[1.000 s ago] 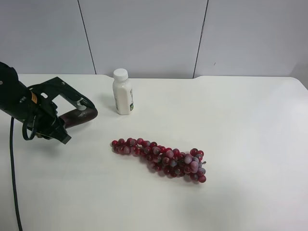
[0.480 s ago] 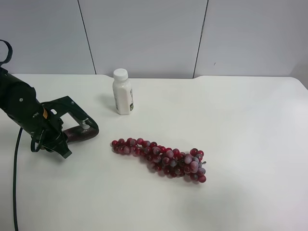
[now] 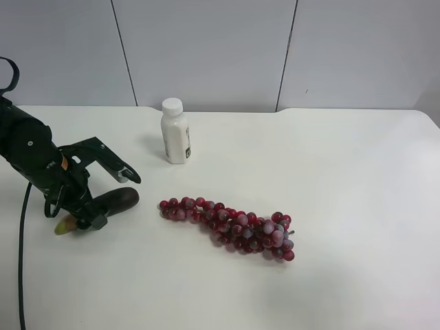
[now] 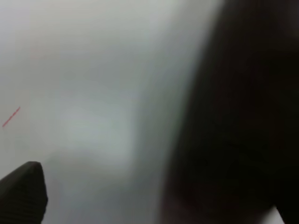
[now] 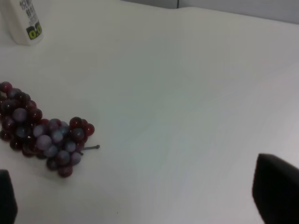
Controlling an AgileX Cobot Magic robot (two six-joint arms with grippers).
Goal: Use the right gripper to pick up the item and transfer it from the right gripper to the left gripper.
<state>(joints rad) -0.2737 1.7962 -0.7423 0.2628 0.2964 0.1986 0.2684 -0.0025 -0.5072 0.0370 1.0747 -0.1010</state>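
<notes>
Near white bottle [image 3: 175,132] on counter [image 3: 344,172]: handover seemingly done, item [image 3: 124,199] lying between wide left hand [image 3: 111,196]; right hand [image 5: 140,200] wide, empty; next, lifting clear.

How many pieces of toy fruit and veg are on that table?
2: a dark eggplant lying under the black arm's jaws at the high view's left, and a bunch of red grapes mid-table, in front of the white bottle.

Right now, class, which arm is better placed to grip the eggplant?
Left: the left gripper sits at the eggplant, jaws open. The right wrist view shows grapes and a bottle, no eggplant.
</notes>
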